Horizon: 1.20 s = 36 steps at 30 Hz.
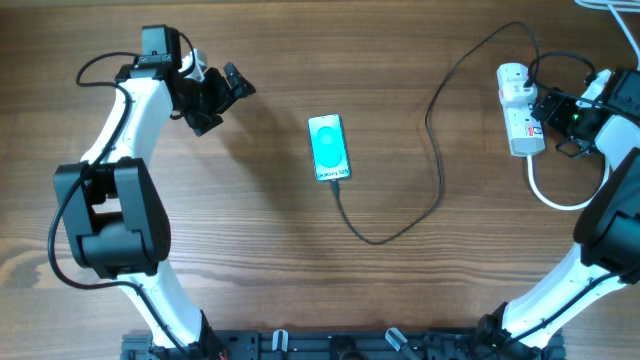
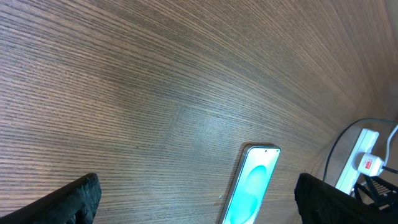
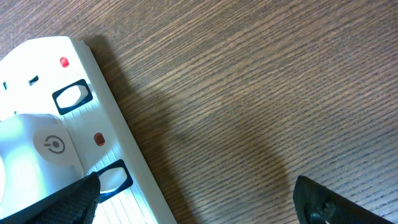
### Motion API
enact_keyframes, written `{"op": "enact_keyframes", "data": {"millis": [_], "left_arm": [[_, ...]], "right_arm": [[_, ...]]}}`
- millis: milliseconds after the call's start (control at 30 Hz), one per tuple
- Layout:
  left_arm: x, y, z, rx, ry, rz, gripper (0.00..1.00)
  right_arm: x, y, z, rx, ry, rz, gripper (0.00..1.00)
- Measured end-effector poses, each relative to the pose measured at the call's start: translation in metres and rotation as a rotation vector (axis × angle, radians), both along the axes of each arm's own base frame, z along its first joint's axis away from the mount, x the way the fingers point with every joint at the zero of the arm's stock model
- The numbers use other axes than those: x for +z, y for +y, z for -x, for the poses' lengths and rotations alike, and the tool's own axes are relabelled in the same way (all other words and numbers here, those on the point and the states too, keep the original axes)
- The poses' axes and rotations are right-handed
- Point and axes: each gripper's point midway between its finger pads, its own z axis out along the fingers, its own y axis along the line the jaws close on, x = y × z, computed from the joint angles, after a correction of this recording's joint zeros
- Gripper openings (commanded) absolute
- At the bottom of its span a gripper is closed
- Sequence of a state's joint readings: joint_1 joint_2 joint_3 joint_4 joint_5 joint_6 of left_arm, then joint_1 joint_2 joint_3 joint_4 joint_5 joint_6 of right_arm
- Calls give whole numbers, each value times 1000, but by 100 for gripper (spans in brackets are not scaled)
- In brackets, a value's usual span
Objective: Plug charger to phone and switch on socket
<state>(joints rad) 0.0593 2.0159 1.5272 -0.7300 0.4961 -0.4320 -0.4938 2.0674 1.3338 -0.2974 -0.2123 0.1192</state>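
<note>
Left gripper (image 1: pixel 225 103) hangs over the far left part of the wooden table (image 1: pixel 260 270), fingers spread wide and holding nothing. From its own camera the gripper (image 2: pixel 196 190) shows mostly bare wood in the gap, with the phone (image 2: pixel 252 186) partly in view near the right finger.

Near the middle of the table, the phone (image 1: pixel 329 148) lies flat with its turquoise face up and its small dark text at the near end. The thin black cable (image 1: pixel 437 180) meets that near end. It loops toward the front of the table, climbs to the right, arcs across the far side and comes down at the power strip (image 1: pixel 518 110).

The strip lies lengthwise by the right edge with a white adapter (image 1: pixel 513 78) on its far end and a thick white cord (image 1: pixel 545 195) curling off its near end.

The right gripper (image 1: pixel 541 115) is right beside the strip, also wide open and empty. Up close, the gripper (image 3: pixel 196 190) has one finger (image 3: pixel 59 205) overlapping the edge of the strip (image 3: pixel 124 162), near a dark-outlined switch (image 3: pixel 112 175) and a red mark (image 3: pixel 98 139). Whether it touches, I cannot tell.
</note>
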Motion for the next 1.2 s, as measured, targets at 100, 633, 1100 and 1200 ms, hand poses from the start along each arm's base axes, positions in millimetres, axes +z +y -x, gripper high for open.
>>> {"op": "enact_keyframes", "data": {"millis": [100, 633, 1100, 1200], "left_arm": [[0, 0, 0, 0, 0, 0, 100], [0, 0, 0, 0, 0, 0, 100], [0, 0, 0, 0, 0, 0, 100], [0, 0, 0, 0, 0, 0, 100]], "right_arm": [[0, -1, 0, -1, 1, 4, 100], [-2, -1, -1, 0, 34, 77, 100], [-2, 5, -3, 41, 50, 102, 100], [-2, 5, -3, 41, 51, 103, 100]]}}
